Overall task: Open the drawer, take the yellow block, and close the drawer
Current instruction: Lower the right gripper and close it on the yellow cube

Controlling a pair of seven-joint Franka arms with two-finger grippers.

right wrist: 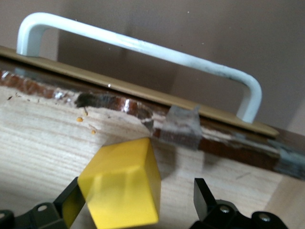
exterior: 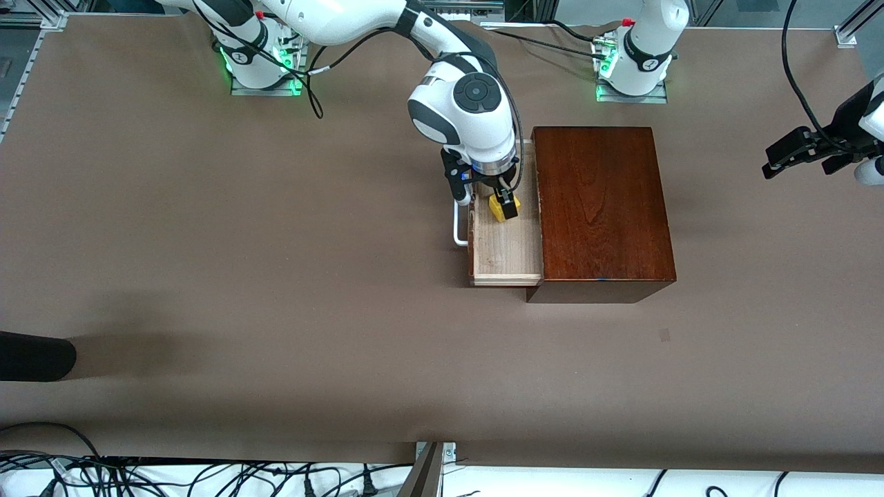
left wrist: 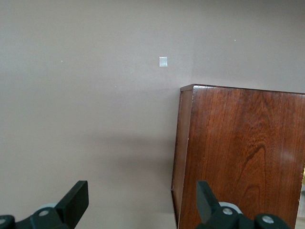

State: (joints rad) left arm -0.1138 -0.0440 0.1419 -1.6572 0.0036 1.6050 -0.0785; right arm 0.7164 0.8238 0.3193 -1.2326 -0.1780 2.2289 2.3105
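Note:
The dark reddish-brown wooden box (exterior: 601, 207) sits mid-table with its drawer (exterior: 504, 255) pulled out toward the right arm's end, showing pale bare wood and a white bar handle (exterior: 457, 231). The yellow block (exterior: 498, 206) lies inside the drawer. My right gripper (exterior: 487, 200) is lowered into the drawer, open. In the right wrist view the yellow block (right wrist: 124, 186) sits between the fingers of the right gripper (right wrist: 138, 200), close against one finger, with a gap to the other. The handle (right wrist: 143, 47) shows past it. My left gripper (exterior: 777, 162) waits open over the table at the left arm's end.
In the left wrist view the left gripper (left wrist: 141, 191) hangs over bare table beside the box (left wrist: 238, 152). A small pale tape square (exterior: 664, 335) lies nearer the front camera than the box. A dark object (exterior: 34, 355) juts in at the right arm's end.

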